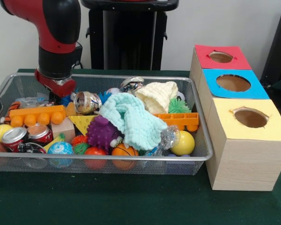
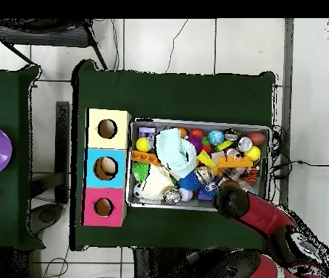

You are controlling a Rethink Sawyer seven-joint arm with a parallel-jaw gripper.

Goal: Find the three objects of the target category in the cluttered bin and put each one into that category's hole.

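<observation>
Search step under way: gripper [image 1: 56, 93] reaches into the far corner of the wire-mesh bin [image 1: 196, 157], jaw state cannot be told, orange toy brick [image 1: 36, 112] just in front of it; next comes choosing a target and closing on it.

We count three wooden boxes to the right of the bin, each with one round hole: a red-topped box [image 1: 221, 56] farthest, a blue-topped box [image 1: 233, 83] in the middle, and a yellow-topped box [image 1: 250, 118] nearest. Inside the one wire bin [image 1: 131, 159] we make out two pale cloths, a mint one [image 1: 131, 117] and a cream one [image 1: 157, 95]. We see two orange studded bricks, one at left [image 1: 36, 114] and one at right [image 1: 180, 119]. Four crushed cans show clearly: two red ones [image 1: 27, 135] near left, two silver [image 1: 86, 101] farther back. One purple spiky ball [image 1: 102, 132], two yellow balls [image 1: 184, 143].
</observation>
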